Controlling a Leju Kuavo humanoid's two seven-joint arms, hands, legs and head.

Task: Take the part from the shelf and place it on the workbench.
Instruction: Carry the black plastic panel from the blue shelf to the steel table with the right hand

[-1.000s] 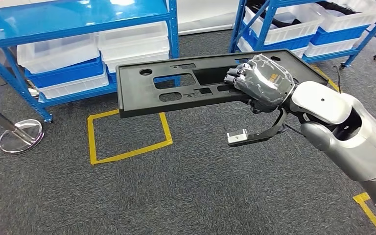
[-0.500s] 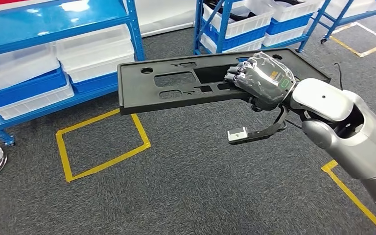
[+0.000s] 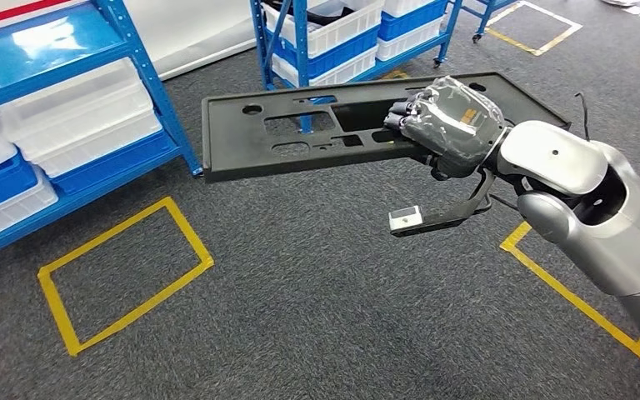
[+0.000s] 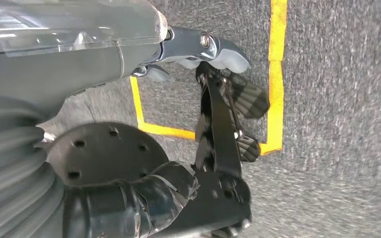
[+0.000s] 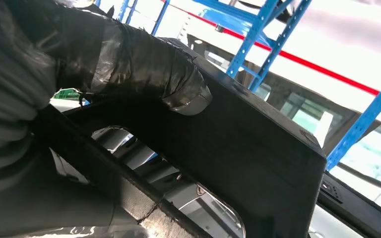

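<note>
Carrying the part (image 3: 300, 137), a long flat black panel with cut-out openings, the right robot hand (image 3: 446, 125) has its fingers hooked through one opening near the panel's right end and clamped on the edge, so the panel juts out level, high above the carpeted floor (image 3: 317, 308). That grip probably keeps the flat side up for laying it down flat on a surface. Seen from the right wrist, the taped thumb (image 5: 178, 84) presses on the panel's rim. No workbench shows, so the placing step lies ahead. Beyond the part stands a blue shelf (image 3: 146, 83) holding white and blue bins (image 3: 75, 117); what is in them cannot be made out. The left robot hand (image 4: 228, 99), hanging over the floor, is spread.
</note>
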